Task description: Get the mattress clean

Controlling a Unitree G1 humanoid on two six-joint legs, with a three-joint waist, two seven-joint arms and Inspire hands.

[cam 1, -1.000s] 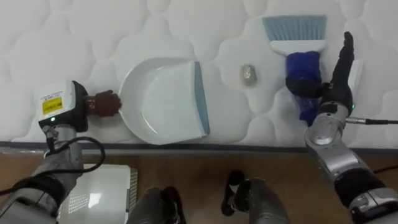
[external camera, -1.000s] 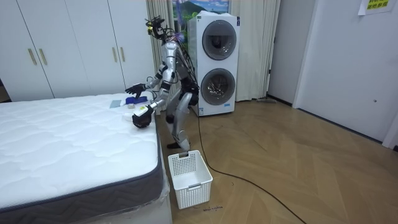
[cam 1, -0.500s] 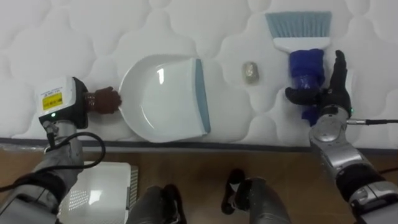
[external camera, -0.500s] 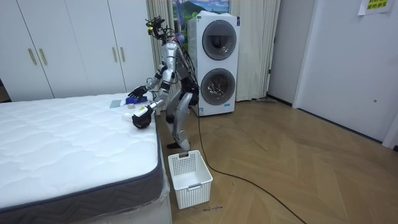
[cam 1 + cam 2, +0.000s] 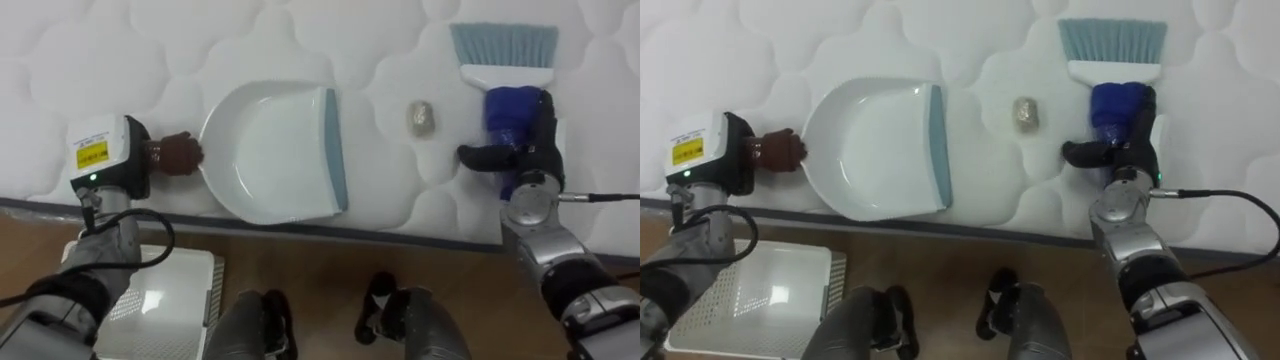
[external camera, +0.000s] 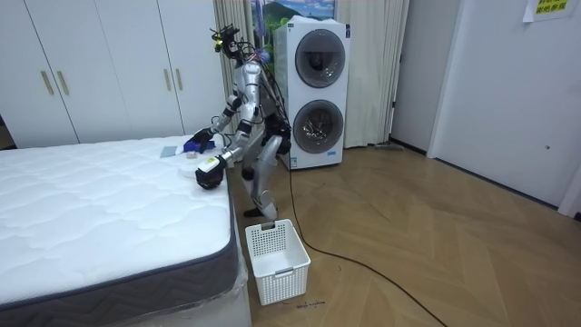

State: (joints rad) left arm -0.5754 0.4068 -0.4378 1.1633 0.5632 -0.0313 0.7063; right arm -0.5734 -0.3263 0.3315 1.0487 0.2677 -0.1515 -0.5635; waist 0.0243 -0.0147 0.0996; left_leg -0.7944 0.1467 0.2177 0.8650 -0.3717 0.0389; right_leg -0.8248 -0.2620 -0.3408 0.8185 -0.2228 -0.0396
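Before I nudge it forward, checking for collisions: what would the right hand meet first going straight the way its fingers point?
The right hand points along the brush handle, so probably the handle itself first; depth is unclear.

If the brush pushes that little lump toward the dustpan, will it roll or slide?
The lump looks small, rounded and crumpled, so it is probably light and would tumble rather than slide. The quilted mattress has dips, so it may catch in one.

Mattress white, quilted cloud pattern; dustpan white, blue-grey lip; brush dark blue, pale blue bristles; lump grey-tan.
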